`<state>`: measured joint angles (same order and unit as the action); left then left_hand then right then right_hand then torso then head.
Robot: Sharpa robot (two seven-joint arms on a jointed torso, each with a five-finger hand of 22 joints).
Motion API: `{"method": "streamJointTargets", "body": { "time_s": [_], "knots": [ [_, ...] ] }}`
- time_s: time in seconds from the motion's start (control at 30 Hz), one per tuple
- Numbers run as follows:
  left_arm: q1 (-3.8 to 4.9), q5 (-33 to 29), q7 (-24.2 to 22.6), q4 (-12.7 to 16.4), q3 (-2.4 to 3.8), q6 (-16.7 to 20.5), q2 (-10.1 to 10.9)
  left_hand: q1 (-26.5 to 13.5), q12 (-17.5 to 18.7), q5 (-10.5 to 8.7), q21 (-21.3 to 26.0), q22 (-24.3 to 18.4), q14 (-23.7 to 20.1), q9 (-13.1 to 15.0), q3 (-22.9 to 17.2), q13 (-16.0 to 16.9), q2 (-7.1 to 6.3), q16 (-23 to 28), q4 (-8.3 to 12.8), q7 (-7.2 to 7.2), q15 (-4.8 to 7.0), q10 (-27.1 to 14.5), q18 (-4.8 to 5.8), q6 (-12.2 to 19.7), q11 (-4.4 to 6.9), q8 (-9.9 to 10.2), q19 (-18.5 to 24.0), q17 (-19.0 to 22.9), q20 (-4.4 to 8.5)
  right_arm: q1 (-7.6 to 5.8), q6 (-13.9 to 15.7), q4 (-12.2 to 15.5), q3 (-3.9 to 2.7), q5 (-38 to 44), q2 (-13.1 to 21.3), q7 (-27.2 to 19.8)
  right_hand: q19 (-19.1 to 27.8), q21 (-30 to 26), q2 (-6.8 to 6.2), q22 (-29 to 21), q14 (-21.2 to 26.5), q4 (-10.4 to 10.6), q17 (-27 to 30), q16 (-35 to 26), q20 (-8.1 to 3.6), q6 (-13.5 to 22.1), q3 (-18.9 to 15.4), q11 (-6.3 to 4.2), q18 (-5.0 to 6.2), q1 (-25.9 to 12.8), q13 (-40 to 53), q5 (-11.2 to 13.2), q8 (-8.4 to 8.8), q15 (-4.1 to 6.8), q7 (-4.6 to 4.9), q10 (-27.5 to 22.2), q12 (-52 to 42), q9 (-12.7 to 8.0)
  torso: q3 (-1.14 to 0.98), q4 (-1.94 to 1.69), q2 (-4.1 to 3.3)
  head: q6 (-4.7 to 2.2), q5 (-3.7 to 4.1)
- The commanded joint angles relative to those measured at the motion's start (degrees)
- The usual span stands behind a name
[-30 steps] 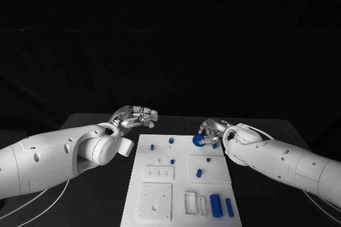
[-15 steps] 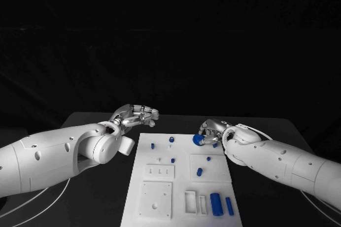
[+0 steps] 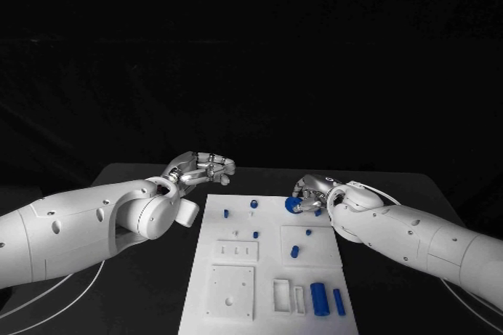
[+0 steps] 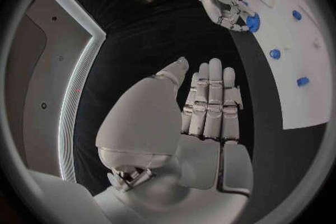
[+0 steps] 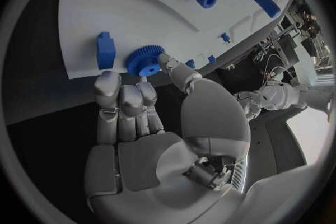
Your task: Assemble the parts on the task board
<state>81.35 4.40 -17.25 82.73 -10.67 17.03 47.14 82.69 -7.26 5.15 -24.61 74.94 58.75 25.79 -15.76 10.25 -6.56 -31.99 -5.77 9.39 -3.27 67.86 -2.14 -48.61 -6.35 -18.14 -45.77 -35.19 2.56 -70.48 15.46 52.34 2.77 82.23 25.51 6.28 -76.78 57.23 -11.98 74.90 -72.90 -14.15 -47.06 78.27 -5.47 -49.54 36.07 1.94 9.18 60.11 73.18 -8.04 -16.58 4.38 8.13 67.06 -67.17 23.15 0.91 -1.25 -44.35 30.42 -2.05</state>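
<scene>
Blue gear (image 5: 145, 60), white task board (image 3: 236, 277), black table (image 3: 137, 179)

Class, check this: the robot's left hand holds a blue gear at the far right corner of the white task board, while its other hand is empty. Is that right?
Not quite. The right hand holds the blue gear there, as the right wrist view shows; the left hand is the empty one.

head above, wrists close, task board (image 3: 267, 269) shared
</scene>
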Motion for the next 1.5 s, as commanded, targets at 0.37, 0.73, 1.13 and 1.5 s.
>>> {"method": "streamJointTargets", "body": {
  "time_s": [0.37,0.73,1.13,1.5],
  "knots": [
    [0.07,0.26,-0.54,0.18,0.06,-0.43,0.05,-0.48,0.28,-0.16,0.37,0.77,-0.44,0.08,-0.04,0.11,0.1,0.38,0.48,0.3,0.02,0.04,0.24,0.02,-0.12,0.36,0.26,0.07,-0.1,0.9,-2.09,-0.36,0.61,2.85,0.02,-0.17,0.75,0.83,1.06,1.2,0.12,-1.27,-0.67,-0.47,0.13,-0.28,2.33,0.08,5.82,1.95,-0.35,-3.49,0.26,-0.09,0.42,-0.61,0.14,-0.04,-0.06,0.05,0.07,0.34,0.03],
    [0.07,0.26,-0.51,0.08,0.06,-0.45,0.01,-0.51,0.32,-0.16,0.38,0.77,-0.44,0.09,-0.08,0.13,0.1,0.38,0.52,0.29,0.01,0.05,0.25,0.01,-0.12,0.38,0.26,0.07,-0.1,1.23,-2.9,-0.72,1.1,3.68,-0.03,-0.2,0.86,1.36,1.52,1.17,-0.11,-1.58,-1.25,-0.86,0.51,-1.0,4.22,-0.01,5.82,2.05,-0.72,-5.12,-0.02,-0.02,0.32,-0.62,-0.07,0.01,-0.04,0.02,0.08,0.42,0.09],
    [0.07,0.28,-0.46,0.09,0.06,-0.44,-0.07,-0.56,0.37,-0.16,0.38,0.78,-0.45,0.11,-0.12,0.14,0.1,0.38,0.55,0.3,0.01,0.07,0.25,0.0,-0.13,0.4,0.26,0.07,-0.11,1.37,-6.36,-0.58,1.48,5.15,-0.07,0.47,0.83,1.84,1.05,1.08,-0.3,-1.31,-1.85,-1.18,0.59,-0.74,2.53,-0.07,5.82,-0.31,-1.04,-5.82,0.13,0.04,0.25,-0.75,-0.25,-0.07,0.01,-0.03,0.07,0.46,0.2],
    [0.07,0.28,-0.37,0.13,0.06,-0.42,-0.06,-0.59,0.41,-0.14,0.39,0.78,-0.45,0.12,-0.15,0.16,0.1,0.39,0.59,0.3,0.01,0.07,0.25,0.0,-0.13,0.43,0.27,0.07,-0.11,1.37,-8.02,-0.43,1.53,5.15,0.19,0.86,0.97,1.95,1.88,1.0,-0.4,-1.19,-2.3,-1.47,0.5,-1.94,2.2,-0.43,5.82,-0.49,-1.06,-7.42,-0.56,0.36,-0.14,-0.61,-0.64,0.23,-0.01,0.01,0.11,0.6,0.2]
  ]
}}
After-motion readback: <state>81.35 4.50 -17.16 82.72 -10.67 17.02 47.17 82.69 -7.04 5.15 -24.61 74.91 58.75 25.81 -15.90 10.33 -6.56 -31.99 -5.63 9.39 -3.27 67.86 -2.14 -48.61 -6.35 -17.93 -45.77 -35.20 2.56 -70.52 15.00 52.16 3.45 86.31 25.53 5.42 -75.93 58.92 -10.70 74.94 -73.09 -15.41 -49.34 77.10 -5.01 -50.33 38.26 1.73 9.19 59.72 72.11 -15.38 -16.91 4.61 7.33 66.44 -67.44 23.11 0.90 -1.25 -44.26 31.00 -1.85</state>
